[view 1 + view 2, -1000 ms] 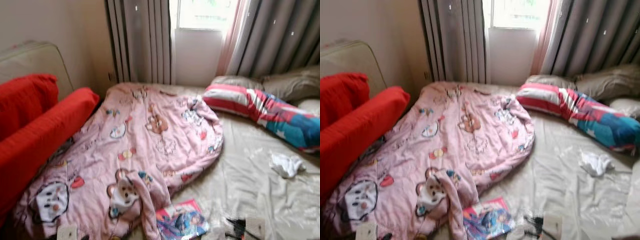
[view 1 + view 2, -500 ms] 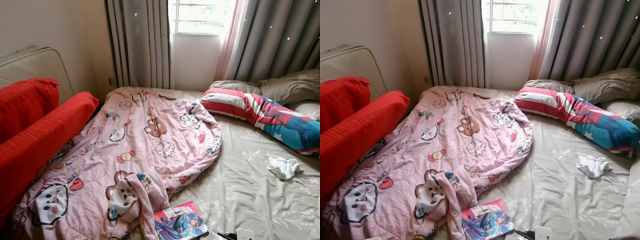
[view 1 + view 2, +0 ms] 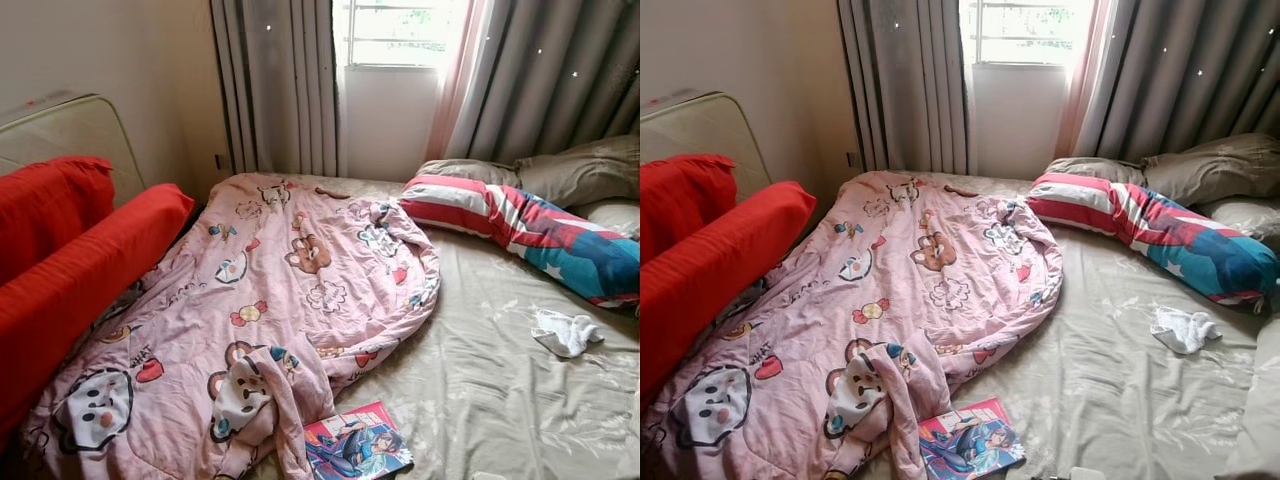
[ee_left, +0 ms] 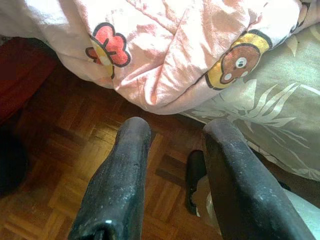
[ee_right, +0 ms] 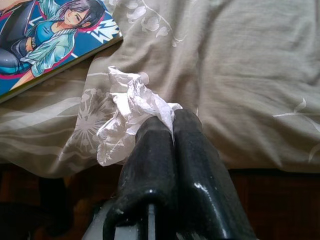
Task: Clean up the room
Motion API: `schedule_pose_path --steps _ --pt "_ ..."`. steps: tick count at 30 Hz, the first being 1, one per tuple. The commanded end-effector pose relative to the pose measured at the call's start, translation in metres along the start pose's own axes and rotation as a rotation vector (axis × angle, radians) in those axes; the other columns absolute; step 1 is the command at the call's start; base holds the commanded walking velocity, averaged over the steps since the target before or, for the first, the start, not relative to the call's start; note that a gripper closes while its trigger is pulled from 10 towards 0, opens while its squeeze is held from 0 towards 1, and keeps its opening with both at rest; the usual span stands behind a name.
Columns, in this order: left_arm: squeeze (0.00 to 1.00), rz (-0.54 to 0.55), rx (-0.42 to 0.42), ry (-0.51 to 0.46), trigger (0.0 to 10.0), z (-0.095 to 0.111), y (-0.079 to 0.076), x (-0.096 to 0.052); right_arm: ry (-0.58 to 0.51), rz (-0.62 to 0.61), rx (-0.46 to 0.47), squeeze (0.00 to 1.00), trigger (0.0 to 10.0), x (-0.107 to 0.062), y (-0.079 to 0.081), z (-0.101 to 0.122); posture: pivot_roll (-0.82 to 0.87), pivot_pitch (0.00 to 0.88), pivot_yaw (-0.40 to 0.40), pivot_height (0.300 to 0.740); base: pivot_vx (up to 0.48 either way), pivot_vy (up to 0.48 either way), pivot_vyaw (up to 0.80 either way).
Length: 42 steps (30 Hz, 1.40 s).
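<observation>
Across the middle of the frame, a bed [image 3: 500, 380] with a beige sheet carries a rumpled pink blanket [image 3: 270, 300], a magazine [image 3: 355, 445] at the lower edge, a white cloth [image 3: 565, 332] at right and a striped pillow [image 3: 520, 225]. Red cushions [image 3: 70, 260] fill the left; curtains [image 3: 280, 80] flank the window [image 3: 400, 30]. The right gripper [image 5: 172, 125] is clamped on a crumpled tissue [image 5: 127, 117] over the sheet's edge. The left gripper [image 4: 175, 135] hangs parted above the wooden floor [image 4: 60, 160].

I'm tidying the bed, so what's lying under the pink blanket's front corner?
The pink blanket droops over one edge of a comic book on the beige sheet. The covered part of the book, and anything else beneath the blanket, cannot be seen.
</observation>
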<state>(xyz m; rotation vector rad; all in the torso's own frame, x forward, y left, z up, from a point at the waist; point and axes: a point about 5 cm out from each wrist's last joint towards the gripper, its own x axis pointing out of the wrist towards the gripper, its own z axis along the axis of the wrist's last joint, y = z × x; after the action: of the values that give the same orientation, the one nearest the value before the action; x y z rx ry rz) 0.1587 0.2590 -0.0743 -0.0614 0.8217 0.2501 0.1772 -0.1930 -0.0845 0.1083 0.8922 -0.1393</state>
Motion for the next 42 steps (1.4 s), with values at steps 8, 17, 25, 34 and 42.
schedule_pose_path --steps 8,17,25,34,42 --pt "0.0 -0.014 0.014 0.014 10.0 -0.0026 -0.0031 -0.0001 0.026 0.006 -0.005 0.0 10.0 0.0004 0.0018 -0.0016 0.05 0.0 -0.027 0.74 -0.095 0.0 0.0" --pt "0.0 -0.015 0.013 0.017 10.0 -0.0037 -0.0037 -0.0003 0.029 0.005 -0.007 0.0 10.0 0.0001 -0.0009 -0.0019 0.05 0.0 -0.027 0.74 -0.274 0.0 0.0" --pt "0.0 -0.016 0.012 0.017 10.0 -0.0038 -0.0043 -0.0002 0.035 0.009 -0.011 0.0 10.0 0.0 -0.0009 -0.0026 0.05 0.0 -0.028 0.74 -0.275 0.0 0.0" --pt "0.0 -0.017 0.013 0.017 10.0 -0.0033 -0.0046 0.0 0.036 0.012 -0.01 0.0 10.0 0.0001 -0.0006 -0.0026 0.05 0.0 -0.026 0.74 -0.275 0.0 0.0" --pt "0.0 -0.017 0.015 0.019 10.0 -0.0036 -0.0046 -0.0001 0.039 0.015 -0.011 0.0 10.0 0.0001 0.0002 -0.003 0.06 0.0 -0.025 0.74 -0.275 0.0 0.0"
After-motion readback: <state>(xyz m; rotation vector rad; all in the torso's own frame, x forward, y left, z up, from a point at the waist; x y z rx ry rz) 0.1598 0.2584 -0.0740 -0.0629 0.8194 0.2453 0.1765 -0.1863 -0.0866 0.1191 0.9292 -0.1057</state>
